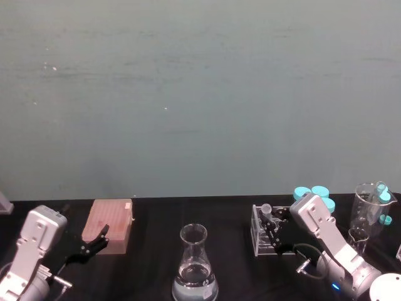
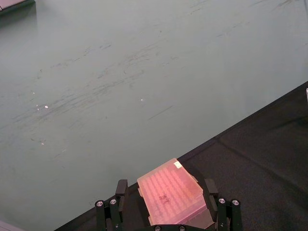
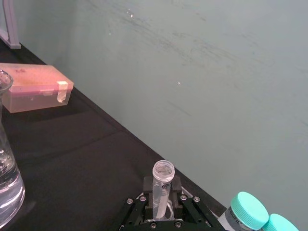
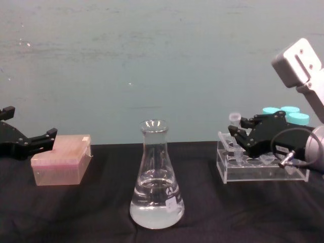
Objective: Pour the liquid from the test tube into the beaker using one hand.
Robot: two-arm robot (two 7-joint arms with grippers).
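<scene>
Grasp step: right gripper [image 4: 237,134] at far-right acrylic tube rack [image 4: 263,169], fingers closed round upright test tube [image 3: 162,179]. Conical flask [image 4: 157,172] centre-near, part-filled with clear liquid [image 4: 156,210]. Left gripper [image 1: 99,238] idle, open, by pink tip box [image 4: 62,159]. Next, likely: lift tube clear, carry left over flask neck, tilt.

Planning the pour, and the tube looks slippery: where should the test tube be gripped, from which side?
Grip the test tube on the straight wall just under its rimmed mouth, from the robot's right: it stands upright at the rack, and the right pincer is shut on it there.
</scene>
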